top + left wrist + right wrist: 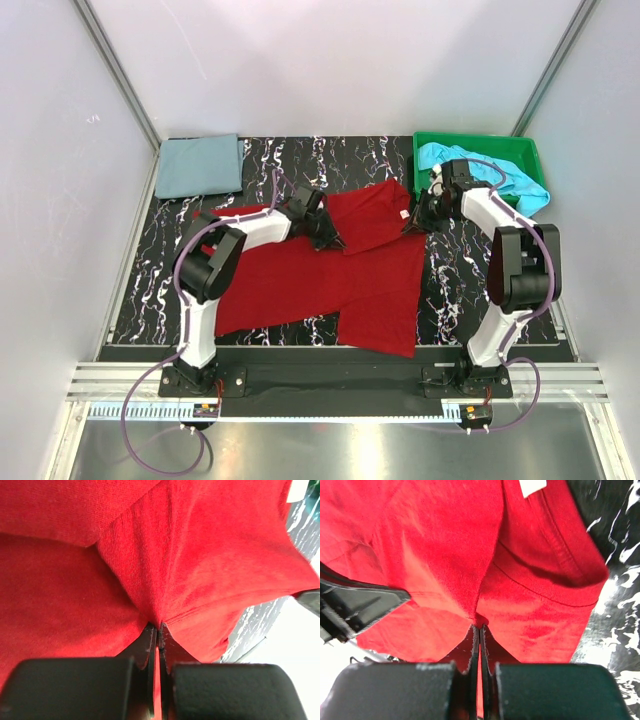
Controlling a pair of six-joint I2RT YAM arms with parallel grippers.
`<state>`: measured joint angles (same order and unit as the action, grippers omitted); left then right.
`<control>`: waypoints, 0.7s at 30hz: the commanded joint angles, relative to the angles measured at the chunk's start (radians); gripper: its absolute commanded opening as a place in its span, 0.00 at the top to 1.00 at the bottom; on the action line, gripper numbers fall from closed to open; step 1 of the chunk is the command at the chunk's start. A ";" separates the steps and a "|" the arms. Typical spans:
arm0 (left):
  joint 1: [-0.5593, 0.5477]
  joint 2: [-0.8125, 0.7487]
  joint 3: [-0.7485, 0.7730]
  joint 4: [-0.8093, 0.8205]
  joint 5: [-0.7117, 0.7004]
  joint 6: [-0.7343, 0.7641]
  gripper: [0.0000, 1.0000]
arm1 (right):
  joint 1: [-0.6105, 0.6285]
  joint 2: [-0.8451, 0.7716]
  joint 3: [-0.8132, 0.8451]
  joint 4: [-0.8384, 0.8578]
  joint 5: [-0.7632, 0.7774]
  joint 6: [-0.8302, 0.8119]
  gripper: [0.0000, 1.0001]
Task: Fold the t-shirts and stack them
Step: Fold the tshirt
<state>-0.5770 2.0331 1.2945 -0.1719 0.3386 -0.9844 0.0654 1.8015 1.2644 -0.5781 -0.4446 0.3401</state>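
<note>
The deep red t-shirt (330,275) lies spread on the black marbled table (445,295), its upper part bunched between the two arms. My left gripper (330,240) is shut on a pinch of red cloth (165,580) near the middle of the shirt. At the upper right, near the collar and its white label (532,486), my right gripper (412,226) is shut on the red fabric (470,570). A grey-blue t-shirt (200,165) lies folded at the back left. In the green tray (520,150) sits a crumpled turquoise t-shirt (490,170).
The green tray stands at the back right corner, close behind my right arm. White walls with metal posts enclose the table on three sides. An aluminium rail (340,385) runs along the near edge.
</note>
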 commanded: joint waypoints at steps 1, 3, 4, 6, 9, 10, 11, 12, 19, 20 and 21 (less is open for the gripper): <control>0.017 -0.088 0.025 -0.003 0.027 0.020 1.00 | 0.002 0.028 0.003 -0.054 -0.034 0.034 1.00; 0.022 -0.105 0.020 -0.006 0.030 0.018 1.00 | 0.004 0.039 -0.008 -0.058 -0.036 0.030 1.00; 0.022 -0.105 0.019 -0.005 0.034 0.020 1.00 | 0.004 0.044 -0.013 -0.063 -0.032 0.027 1.00; 0.023 -0.105 0.017 -0.009 0.042 0.020 1.00 | 0.002 0.050 -0.022 -0.063 -0.031 0.022 1.00; 0.026 -0.103 0.011 -0.012 0.048 0.018 1.00 | 0.002 0.056 -0.023 -0.074 -0.017 0.020 0.99; 0.026 -0.099 0.008 -0.012 0.050 0.018 1.00 | 0.002 0.062 -0.022 -0.081 -0.011 0.022 0.99; 0.025 -0.099 0.006 -0.012 0.050 0.016 1.00 | 0.004 0.076 -0.020 -0.086 -0.009 0.023 0.97; 0.025 -0.097 0.003 -0.012 0.050 0.016 1.00 | 0.002 0.082 -0.013 -0.092 -0.008 0.022 0.97; 0.031 -0.068 -0.007 -0.012 0.063 0.015 1.00 | 0.002 0.117 0.015 -0.144 0.027 0.028 0.94; 0.034 -0.065 -0.011 -0.014 0.066 0.015 1.00 | 0.004 0.122 0.015 -0.144 0.030 0.027 0.93; 0.037 -0.063 -0.012 -0.015 0.069 0.015 1.00 | 0.002 0.127 0.015 -0.146 0.032 0.028 0.92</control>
<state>-0.5514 1.9717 1.2930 -0.1947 0.3721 -0.9764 0.0654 1.9167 1.2415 -0.6891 -0.4416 0.3618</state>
